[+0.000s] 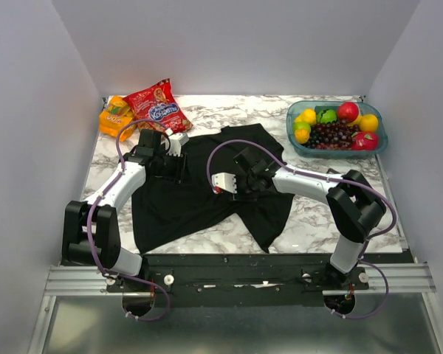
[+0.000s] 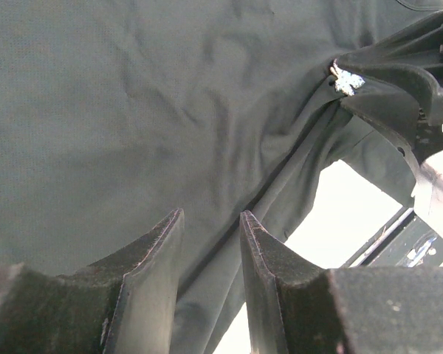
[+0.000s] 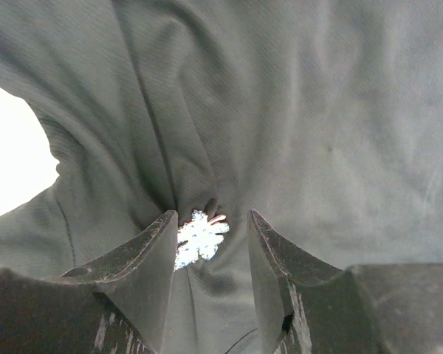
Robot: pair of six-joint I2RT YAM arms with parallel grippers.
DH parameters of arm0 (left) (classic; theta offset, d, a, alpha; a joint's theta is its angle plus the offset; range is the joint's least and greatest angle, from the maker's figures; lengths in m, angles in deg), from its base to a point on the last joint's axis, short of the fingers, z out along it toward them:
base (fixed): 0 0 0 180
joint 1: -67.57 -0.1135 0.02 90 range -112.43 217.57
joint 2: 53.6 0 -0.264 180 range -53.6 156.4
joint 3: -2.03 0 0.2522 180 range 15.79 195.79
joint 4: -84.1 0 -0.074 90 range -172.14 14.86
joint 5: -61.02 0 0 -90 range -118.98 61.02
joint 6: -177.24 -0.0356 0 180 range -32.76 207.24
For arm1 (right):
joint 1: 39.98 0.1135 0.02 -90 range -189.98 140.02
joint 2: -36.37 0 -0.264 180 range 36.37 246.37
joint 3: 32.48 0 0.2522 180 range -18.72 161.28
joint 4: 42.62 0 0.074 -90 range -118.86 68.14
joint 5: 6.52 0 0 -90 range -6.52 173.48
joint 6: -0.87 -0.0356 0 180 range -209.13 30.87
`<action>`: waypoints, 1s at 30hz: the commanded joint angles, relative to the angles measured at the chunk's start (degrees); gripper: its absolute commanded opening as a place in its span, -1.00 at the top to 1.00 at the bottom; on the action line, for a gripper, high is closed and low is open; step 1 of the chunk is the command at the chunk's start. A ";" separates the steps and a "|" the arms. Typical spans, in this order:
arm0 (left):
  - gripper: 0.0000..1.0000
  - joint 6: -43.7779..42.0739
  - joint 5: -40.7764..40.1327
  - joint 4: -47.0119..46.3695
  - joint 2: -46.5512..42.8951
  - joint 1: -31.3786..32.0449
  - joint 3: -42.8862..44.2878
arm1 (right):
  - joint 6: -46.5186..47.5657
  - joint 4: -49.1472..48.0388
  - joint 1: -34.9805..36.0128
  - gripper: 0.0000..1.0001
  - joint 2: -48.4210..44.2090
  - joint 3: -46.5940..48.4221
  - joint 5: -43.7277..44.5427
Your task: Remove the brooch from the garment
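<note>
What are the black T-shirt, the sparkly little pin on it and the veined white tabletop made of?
Black short-sleeved T-shirt: soft matte cloth, likely cotton knit; it bunches into loose folds. Tiny pale star-shaped brooch: shiny metal, perhaps with stones; it glints bright white. White grey-veined tabletop: smooth marble look, possibly printed laminate.

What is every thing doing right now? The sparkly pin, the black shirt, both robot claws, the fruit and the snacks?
brooch: pinned on the garment, not yet off.
garment: spread on the table, puckered around the brooch.
right gripper: open, one finger on each side of the brooch.
left gripper: open, over the garment.
fruit bowl: upright, full.
red snack bag: lying flat.
orange packet: lying beside the red snack bag.
</note>
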 commanded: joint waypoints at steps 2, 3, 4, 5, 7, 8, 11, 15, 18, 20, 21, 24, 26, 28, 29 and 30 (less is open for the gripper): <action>0.11 -0.22 0.41 -0.26 -0.03 -0.09 1.07 | -1.58 0.90 -0.50 -0.01 -0.08 0.33 3.38; 0.11 -0.13 0.50 -0.35 0.23 -0.09 1.25 | -1.75 1.51 -0.42 -0.01 -0.26 0.33 3.21; 0.11 -0.04 0.58 -0.35 0.23 -0.09 1.25 | -2.02 1.78 -0.42 -0.01 -0.43 0.59 2.94; 0.11 -0.04 0.59 -0.35 0.32 -0.09 1.34 | -2.37 2.04 -0.50 -0.01 -0.52 0.68 2.51; 0.11 0.05 0.59 -0.43 0.58 -0.09 1.51 | -2.55 3.01 -0.42 -0.03 -0.61 1.04 1.72; 0.11 0.05 0.50 -0.43 0.76 -0.09 1.60 | -2.63 3.36 -0.42 -0.03 -0.53 1.12 1.28; 0.11 0.05 0.59 -0.35 0.76 -0.18 1.87 | -2.55 4.24 -0.42 -0.05 -0.35 1.21 1.01; 0.11 0.05 0.59 -0.35 0.76 -0.09 1.78 | -2.64 4.42 -0.42 -0.05 -0.09 1.04 1.36; 0.11 0.22 0.59 -0.52 0.58 -0.09 1.60 | -2.72 4.51 -0.42 -0.06 -0.26 1.12 1.18; 0.11 0.22 0.58 -0.61 0.41 -0.09 1.43 | -2.90 4.51 -0.50 -0.06 -0.26 1.12 1.18; 0.11 0.31 0.59 -0.70 0.32 -0.09 1.34 | -2.90 4.51 -0.42 -0.06 -0.26 1.12 1.27; 0.11 0.22 0.59 -0.70 0.23 -0.09 1.08 | -2.81 4.42 -0.33 -0.06 0.26 1.12 1.44; 0.11 0.23 0.59 -0.79 0.14 -0.09 1.08 | -3.16 3.90 -0.33 -0.06 0.62 1.21 2.23; 0.11 0.31 0.59 -0.79 0.14 -0.09 1.16 | -3.51 2.40 -0.33 -0.04 0.53 1.21 4.43; 0.11 0.31 0.50 -0.79 0.32 -0.09 1.16 | -3.51 1.96 -0.33 -0.02 0.44 1.21 5.13; 0.11 0.23 0.58 -0.79 0.23 -0.09 1.16 | -3.43 1.44 -0.33 0.00 0.27 1.39 6.44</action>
